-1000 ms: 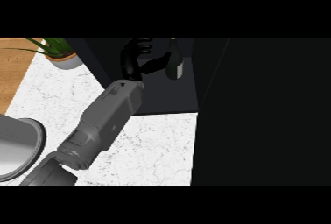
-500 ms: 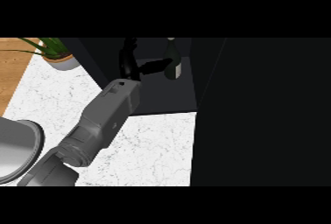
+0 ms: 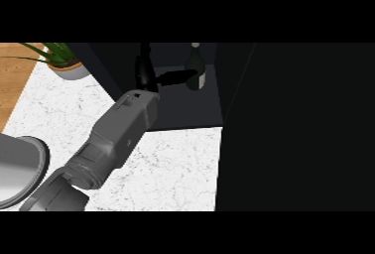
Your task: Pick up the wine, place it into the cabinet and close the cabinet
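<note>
Dark green glass wine bottle (image 3: 195,69) standing upright inside the open dark cabinet (image 3: 183,111), on its floor toward the back. Left black hand (image 3: 157,77) on the end of the grey forearm (image 3: 117,136), reaching into the cabinet from the lower left. Fingers extended and relaxed, thumb pointing right toward the bottle; thumb tip just beside the bottle's lower body, not curled round it. Contact between thumb tip and glass: cannot tell, dark on dark. Hand released, holding nothing.

Large black cabinet door panel (image 3: 300,129) filling the right side of the view, hiding whatever lies behind it. Right hand nowhere visible.

White marbled counter top (image 3: 172,173) below the cabinet opening and along the left. Green potted plant in a pale round pot (image 3: 67,67) at upper left, on the counter's edge near the wooden strip (image 3: 13,79). Grey rounded metal part of the robot's arm at the left edge, partly cut off.
</note>
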